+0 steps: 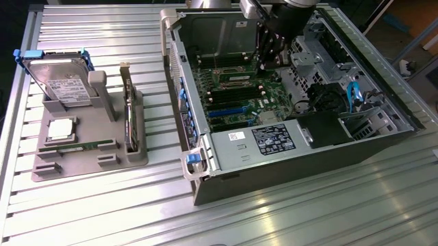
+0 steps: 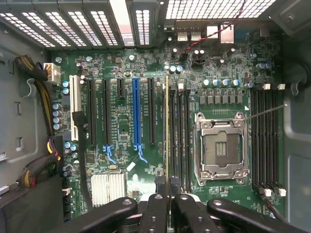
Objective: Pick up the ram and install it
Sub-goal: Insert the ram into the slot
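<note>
wrist view has the gripper (image 2: 167, 194) clamped on the ram (image 2: 167, 126), held edge-on above the memory slots (image 2: 180, 141) beside the cpu socket (image 2: 221, 145), so pickup is done while seating seemingly is not.

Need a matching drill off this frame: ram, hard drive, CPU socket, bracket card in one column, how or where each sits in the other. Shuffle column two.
Things
1. ram
2. hard drive
3. CPU socket
4. card with metal bracket

States
A. standing on edge in the grey holder
B. empty, no chip seated
C. propped up at the holder's end, blue trim on it
D. clamped edge-on in the end effector, at the memory slots

Pairs: 1-D, 2-C, 3-B, 4-A
</note>
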